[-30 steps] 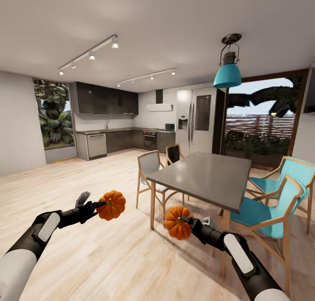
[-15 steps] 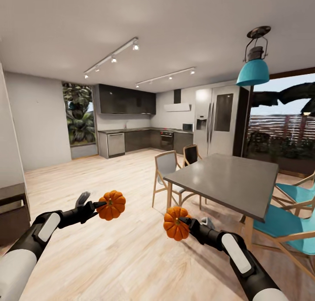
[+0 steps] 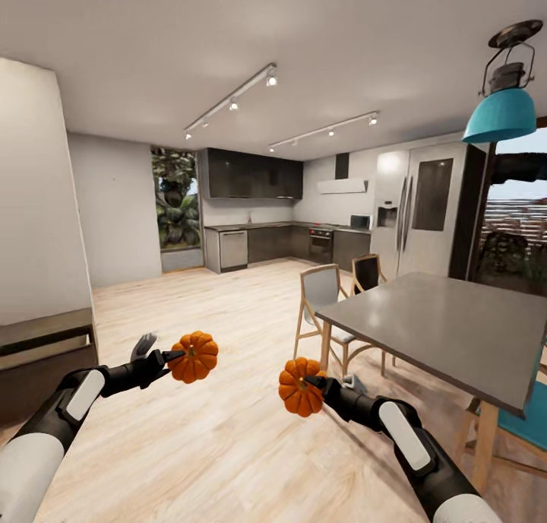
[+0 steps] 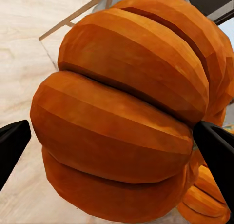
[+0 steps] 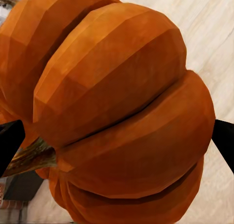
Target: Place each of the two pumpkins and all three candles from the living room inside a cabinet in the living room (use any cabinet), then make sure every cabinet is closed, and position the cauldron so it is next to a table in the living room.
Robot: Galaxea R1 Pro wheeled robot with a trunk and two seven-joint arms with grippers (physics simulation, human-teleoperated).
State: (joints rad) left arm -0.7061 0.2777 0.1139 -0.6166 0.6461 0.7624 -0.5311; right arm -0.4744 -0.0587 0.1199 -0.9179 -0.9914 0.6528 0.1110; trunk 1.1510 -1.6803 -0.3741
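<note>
My left gripper [image 3: 181, 353] is shut on one bright-orange ribbed pumpkin [image 3: 194, 356], held above the wood floor at the lower left. In the left wrist view this pumpkin [image 4: 122, 121] sits close up between the black fingertips [image 4: 12, 141]. My right gripper [image 3: 313, 384] is shut on the other pumpkin [image 3: 299, 387] at lower centre. The right wrist view shows that pumpkin [image 5: 122, 112] with its brown stem, pinched between the fingertips [image 5: 225, 136]. The end of the low dark-brown cabinet [image 3: 42, 356] shows at the left edge. The candles and the cauldron are out of view.
A grey dining table [image 3: 448, 333] with wooden chairs [image 3: 323, 295] stands at the right under a teal lamp [image 3: 501, 112]. Grey kitchen units [image 3: 281, 242] and a fridge [image 3: 425, 211] line the far wall. A white wall [image 3: 34, 196] rises at the left above wide wood floor [image 3: 228, 310].
The whole view has swung to the left, so the table slid right and the white wall and cabinet end came in at the left. Both grippers still hold their pumpkins.
</note>
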